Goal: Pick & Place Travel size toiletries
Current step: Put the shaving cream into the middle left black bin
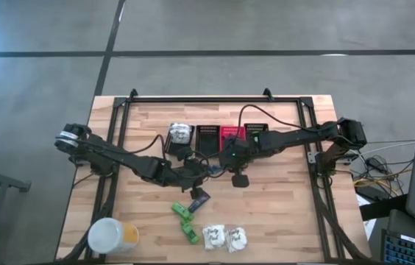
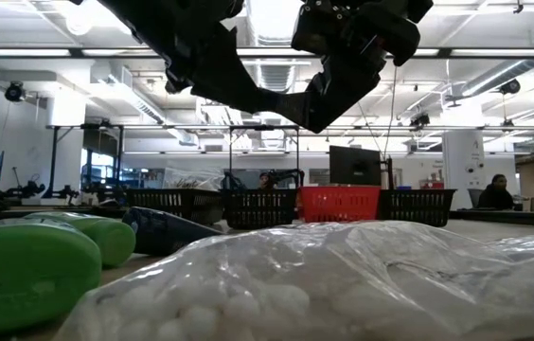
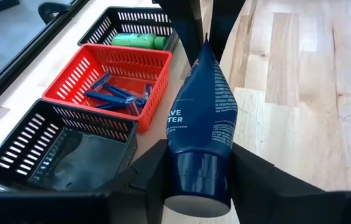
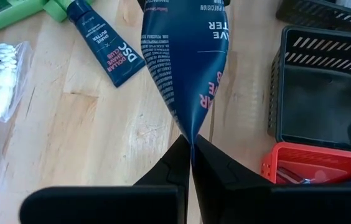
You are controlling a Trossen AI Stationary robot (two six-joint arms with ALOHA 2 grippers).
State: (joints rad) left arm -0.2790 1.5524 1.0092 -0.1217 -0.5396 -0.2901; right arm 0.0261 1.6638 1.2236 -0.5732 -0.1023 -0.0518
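Both grippers are shut on one dark blue squeeze tube point(image 1: 212, 171) above the table's middle, in front of the basket row. My left gripper point(image 3: 197, 186) has its cap end, and my right gripper point(image 4: 191, 155) has its flat crimped end. A second dark tube point(image 4: 104, 46) lies flat on the wood nearer the front edge. Beside it lie two green bottles point(image 1: 185, 221) and two white packets point(image 1: 224, 238). The red basket point(image 3: 110, 81) holds blue razors. A far black basket point(image 3: 139, 28) holds a green bottle. My left gripper pinches the tube at its round cap end point(image 3: 197, 171), one finger on each side of it. The fingers lie along the tube, which points away from them, clear of the table. My right gripper pinches the flat crimped seam point(image 4: 191, 138) between its two fingertips, coming from the table's right. The tube body widens away from the fingers and hangs clear of the wood.
Four mesh baskets stand in a row toward the far edge; the leftmost point(image 1: 180, 135) holds white packets. The black one point(image 3: 70, 155) beside the red one is empty. A large yellow container with a white lid point(image 1: 112, 237) stands at the near left corner. A black frame point(image 1: 215, 99) borders the table.
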